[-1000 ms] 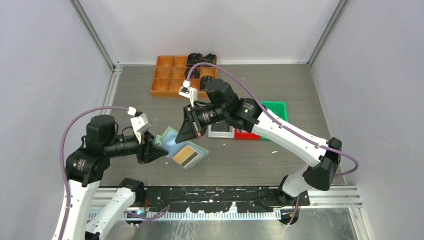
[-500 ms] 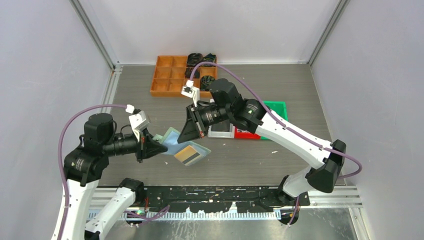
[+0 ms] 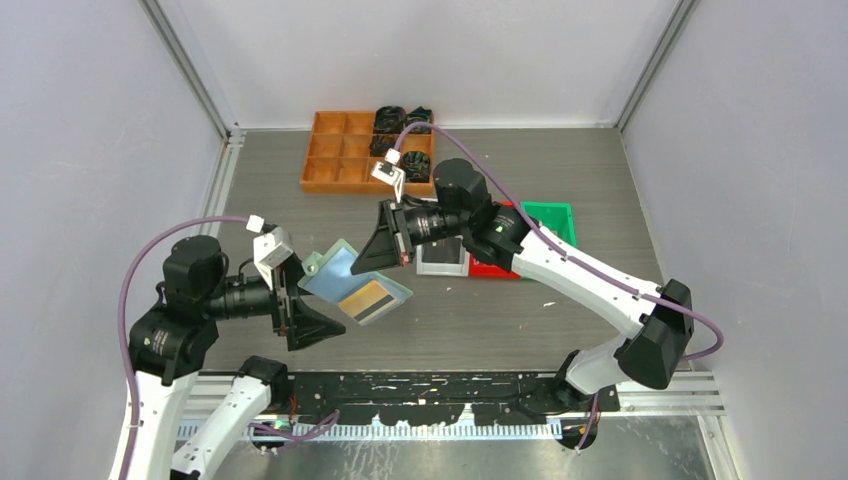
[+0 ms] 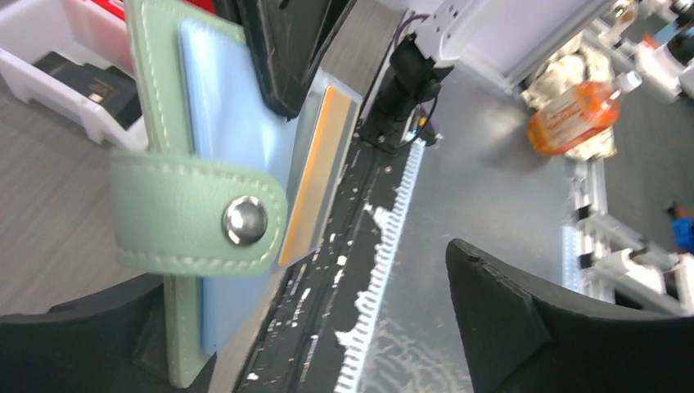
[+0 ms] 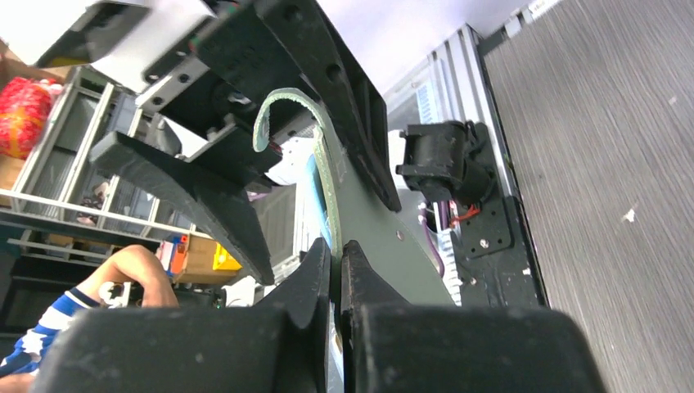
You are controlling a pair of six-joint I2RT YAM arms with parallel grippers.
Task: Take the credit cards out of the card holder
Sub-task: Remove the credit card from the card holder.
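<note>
Sage card holder [image 3: 332, 276] edge in right tool [image 5: 336, 255]; (left tool [image 3: 322, 322] wide)

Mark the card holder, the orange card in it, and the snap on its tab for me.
card holder [image 3: 328, 272], top external view, on its light blue inner pocket.
orange card [image 3: 362, 294], top external view, on its orange face.
snap [image 4: 245, 221], left wrist view, on the round metal stud of the tab.
</note>
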